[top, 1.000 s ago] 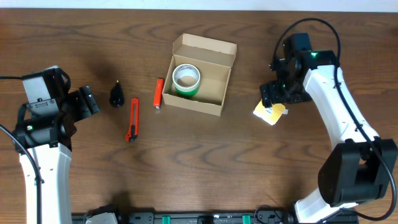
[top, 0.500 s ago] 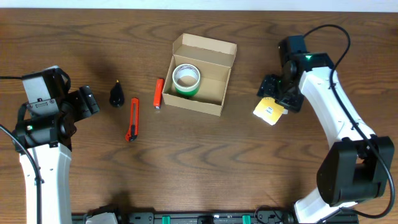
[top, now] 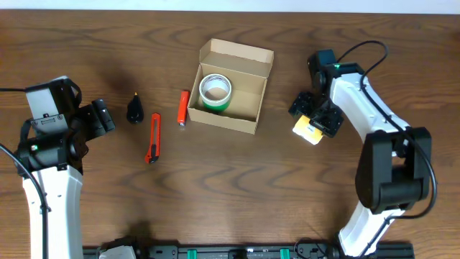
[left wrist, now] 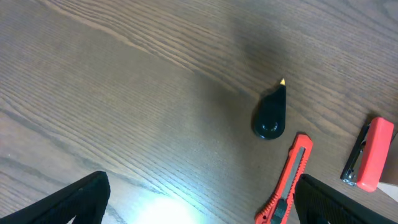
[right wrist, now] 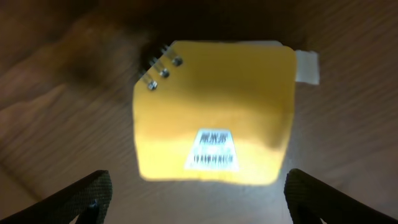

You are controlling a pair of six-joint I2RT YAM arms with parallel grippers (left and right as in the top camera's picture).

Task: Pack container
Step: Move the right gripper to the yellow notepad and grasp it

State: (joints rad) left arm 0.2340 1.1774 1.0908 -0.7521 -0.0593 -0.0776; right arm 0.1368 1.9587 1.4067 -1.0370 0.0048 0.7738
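Note:
The container is a tan cardboard box, flap open, at the table's back centre, with a green tape roll inside at its left end. A yellow spiral notepad lies on the table right of the box. My right gripper hovers over it, open, the pad lying just ahead of the gap between the spread fingertips. My left gripper stands open at the far left, nothing between its fingers.
Left of the box lie a short orange-red tool, an orange box cutter and a small black teardrop-shaped object. In the left wrist view the black object and cutter lie ahead to the right.
My right wrist has turned and shifted slightly left, settling more squarely over the yellow notepad. The left arm and the objects have not moved.

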